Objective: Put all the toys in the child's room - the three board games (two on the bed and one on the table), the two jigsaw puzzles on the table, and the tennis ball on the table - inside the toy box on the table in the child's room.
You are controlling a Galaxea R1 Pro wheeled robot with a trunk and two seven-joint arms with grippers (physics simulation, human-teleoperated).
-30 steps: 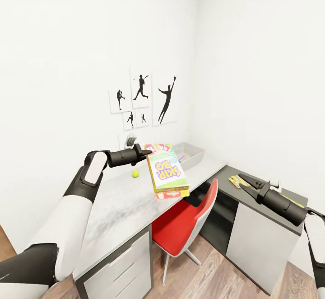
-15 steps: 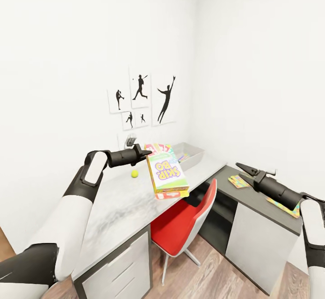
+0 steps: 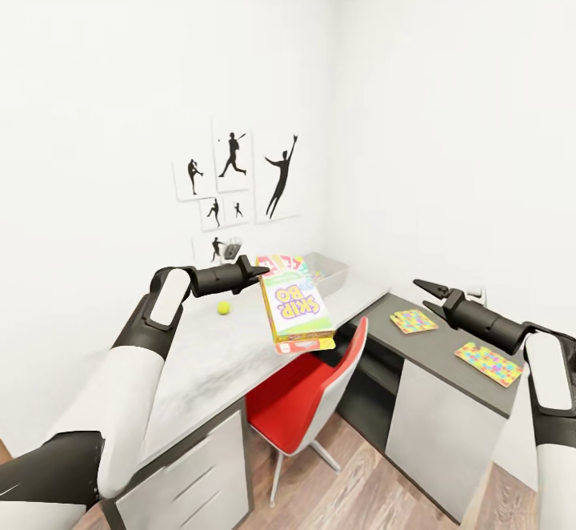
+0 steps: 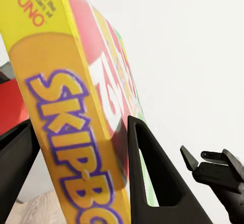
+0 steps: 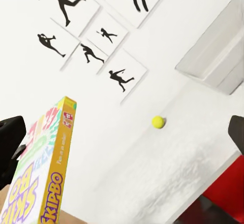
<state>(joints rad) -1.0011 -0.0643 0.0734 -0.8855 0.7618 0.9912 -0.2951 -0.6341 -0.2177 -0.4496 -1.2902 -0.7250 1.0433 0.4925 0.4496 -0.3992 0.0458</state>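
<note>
The left gripper (image 3: 260, 271) pinches the Skip-Bo board game (image 3: 296, 306) above the table (image 3: 200, 370), near the tennis ball (image 3: 223, 307) and toy box (image 3: 330, 271). The right gripper (image 3: 422, 293), fingers spread, hovers beside two jigsaw puzzles (image 3: 413, 321); a red chair (image 3: 308, 402) stands below.

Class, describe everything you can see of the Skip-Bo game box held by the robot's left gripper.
The Skip-Bo box is a flat rectangular carton, seemingly glossy card. Its cover is mostly white, with green bands, colourful card pictures with purple-outlined yellow lettering; its narrow side is yellow-orange and repeats the name. It is shut and looks undamaged. The left gripper pinches it near one edge, a dark finger on each face. It hangs tilted in the air above the light grey desk, touching nothing else, with the red chair below.
</note>
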